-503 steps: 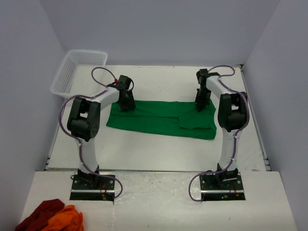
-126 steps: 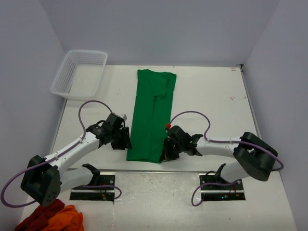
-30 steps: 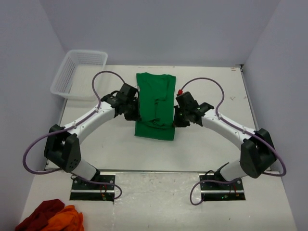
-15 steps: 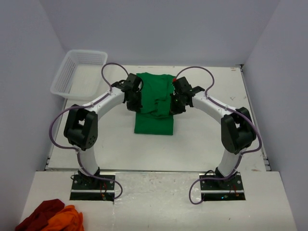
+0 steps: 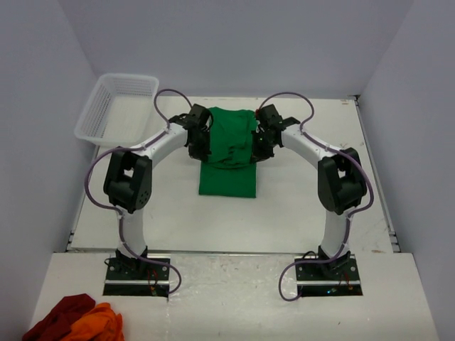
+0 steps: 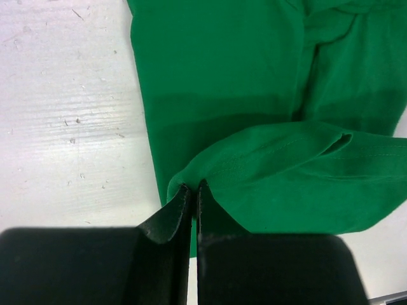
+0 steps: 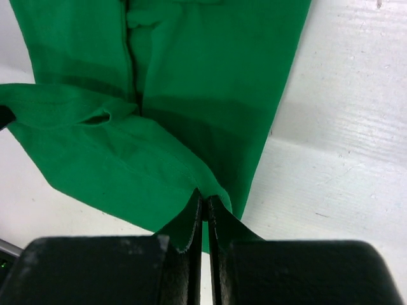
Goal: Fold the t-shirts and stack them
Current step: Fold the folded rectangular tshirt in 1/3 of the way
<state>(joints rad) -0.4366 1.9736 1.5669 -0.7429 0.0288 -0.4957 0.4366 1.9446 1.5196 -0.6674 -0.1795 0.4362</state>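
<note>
One green t-shirt (image 5: 227, 181), left gripper (image 6: 193, 187) and right gripper (image 7: 205, 196) pinching its hem, basket (image 5: 91, 114) apart

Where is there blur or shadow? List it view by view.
Top external: even light, sharp, no glare. Left wrist: left gripper blurred and dark near the lens, green t-shirt sharp, shadow band across it. Right wrist: right gripper equally soft, similar shadow band.

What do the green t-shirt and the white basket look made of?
The t-shirt: soft matte knit, likely cotton; it drapes, creases and shows a stitched hem. The basket: probably white plastic, judging by its thin open-mesh walls.
</note>
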